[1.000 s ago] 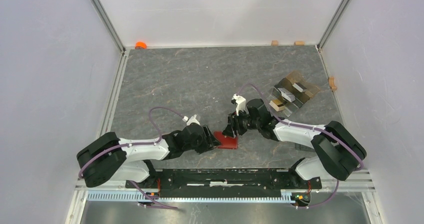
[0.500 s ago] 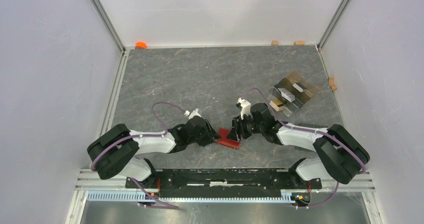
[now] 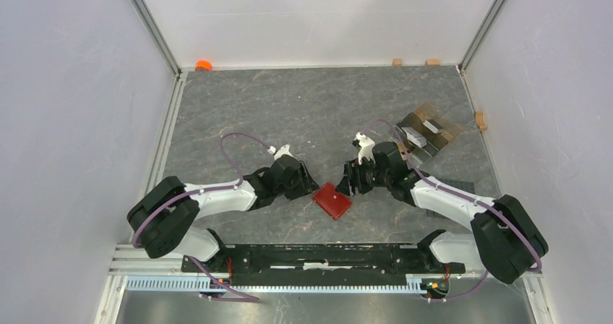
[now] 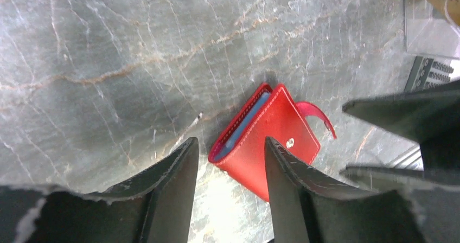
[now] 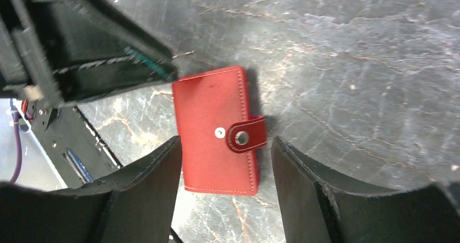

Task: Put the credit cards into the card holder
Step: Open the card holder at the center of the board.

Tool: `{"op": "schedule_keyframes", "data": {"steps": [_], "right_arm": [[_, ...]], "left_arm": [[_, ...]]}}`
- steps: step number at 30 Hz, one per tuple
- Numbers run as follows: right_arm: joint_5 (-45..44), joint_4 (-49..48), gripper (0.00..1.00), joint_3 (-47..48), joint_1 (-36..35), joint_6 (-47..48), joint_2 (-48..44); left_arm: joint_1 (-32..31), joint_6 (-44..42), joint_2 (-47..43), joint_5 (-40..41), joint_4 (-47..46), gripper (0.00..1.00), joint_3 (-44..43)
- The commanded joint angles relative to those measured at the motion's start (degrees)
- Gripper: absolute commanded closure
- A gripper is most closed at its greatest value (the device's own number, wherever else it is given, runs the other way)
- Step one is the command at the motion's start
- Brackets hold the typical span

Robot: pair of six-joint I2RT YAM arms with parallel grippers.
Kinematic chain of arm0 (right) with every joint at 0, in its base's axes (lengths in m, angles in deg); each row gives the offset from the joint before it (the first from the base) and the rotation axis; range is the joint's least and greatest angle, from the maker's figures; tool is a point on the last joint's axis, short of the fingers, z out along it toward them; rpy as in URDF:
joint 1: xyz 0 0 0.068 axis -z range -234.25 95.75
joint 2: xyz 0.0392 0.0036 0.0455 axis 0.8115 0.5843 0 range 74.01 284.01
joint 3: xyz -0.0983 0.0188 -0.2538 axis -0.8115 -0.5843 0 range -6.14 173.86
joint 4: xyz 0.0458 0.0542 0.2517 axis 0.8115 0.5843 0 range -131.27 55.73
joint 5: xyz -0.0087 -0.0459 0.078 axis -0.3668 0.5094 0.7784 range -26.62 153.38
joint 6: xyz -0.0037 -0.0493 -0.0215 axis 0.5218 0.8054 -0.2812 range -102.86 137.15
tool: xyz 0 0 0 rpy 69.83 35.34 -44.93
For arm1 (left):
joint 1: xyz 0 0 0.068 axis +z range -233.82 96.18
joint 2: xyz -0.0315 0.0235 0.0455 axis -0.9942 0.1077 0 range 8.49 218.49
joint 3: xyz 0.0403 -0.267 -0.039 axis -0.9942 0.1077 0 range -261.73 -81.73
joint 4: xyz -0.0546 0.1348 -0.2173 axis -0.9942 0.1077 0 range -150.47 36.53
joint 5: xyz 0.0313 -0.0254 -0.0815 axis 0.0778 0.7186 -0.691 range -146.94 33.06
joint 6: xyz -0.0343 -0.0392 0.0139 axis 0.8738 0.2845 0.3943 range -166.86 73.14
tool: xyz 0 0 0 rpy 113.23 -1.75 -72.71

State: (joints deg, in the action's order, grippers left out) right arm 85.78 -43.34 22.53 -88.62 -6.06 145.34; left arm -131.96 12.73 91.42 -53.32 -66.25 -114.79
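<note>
The red card holder (image 3: 332, 200) lies folded flat on the grey table between my two grippers, its snap strap (image 5: 247, 138) loose and unfastened. In the left wrist view the holder (image 4: 271, 140) shows the edge of a light blue credit card (image 4: 244, 125) inside it. The orange and dark cards are not visible. My left gripper (image 3: 311, 185) is open and empty just left of the holder, its jaws (image 4: 230, 142) apart above it. My right gripper (image 3: 348, 182) is open and empty just right of it, its jaws (image 5: 225, 140) apart over the holder (image 5: 217, 129).
A clear plastic tray (image 3: 428, 133) with white and tan blocks sits at the back right. An orange object (image 3: 203, 65) lies in the back left corner. Small tan blocks (image 3: 397, 61) lie along the back wall. The black base rail (image 3: 311, 255) runs along the near edge.
Both grippers held the card holder tilted up between them; now they have let go and drawn back, and it lies flat on the table.
</note>
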Motion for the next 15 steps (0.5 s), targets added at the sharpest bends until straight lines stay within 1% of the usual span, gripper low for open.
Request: {"op": "schedule_keyframes", "data": {"steps": [1, 3, 5, 6, 8, 12, 15], "right_arm": [[2.66, 0.85, 0.34, 1.92, 2.20, 2.51, 2.43], [3.71, 0.37, 0.34, 1.66, 2.14, 2.33, 2.90], [4.53, -0.36, 0.34, 0.82, 2.22, 1.82, 2.83], [4.68, -0.52, 0.34, 0.36, 2.20, 1.60, 2.66], [4.53, -0.75, 0.34, -0.76, 2.20, 1.13, 2.14], [4.94, -1.81, 0.35, -3.46, 2.25, -0.87, 1.50], [4.04, -2.47, 0.36, -5.46, 2.26, -1.92, 0.69]], "left_arm": [[-2.60, -2.25, -3.48, 2.48, 5.47, 0.43, -0.95], [-4.42, -0.68, -3.64, 2.75, 6.81, 0.40, -0.15], [-5.80, 0.41, -3.43, 2.71, 6.85, 0.32, 0.52], [-6.11, 1.05, -3.32, 2.72, 6.58, 0.31, 0.74], [-6.35, 1.43, -3.02, 1.70, 3.59, 0.31, 1.60], [-6.40, 1.50, -0.55, -0.06, -0.37, 0.36, 1.33], [-6.31, 1.14, 2.08, -1.16, -2.20, 0.41, 0.62]]}}
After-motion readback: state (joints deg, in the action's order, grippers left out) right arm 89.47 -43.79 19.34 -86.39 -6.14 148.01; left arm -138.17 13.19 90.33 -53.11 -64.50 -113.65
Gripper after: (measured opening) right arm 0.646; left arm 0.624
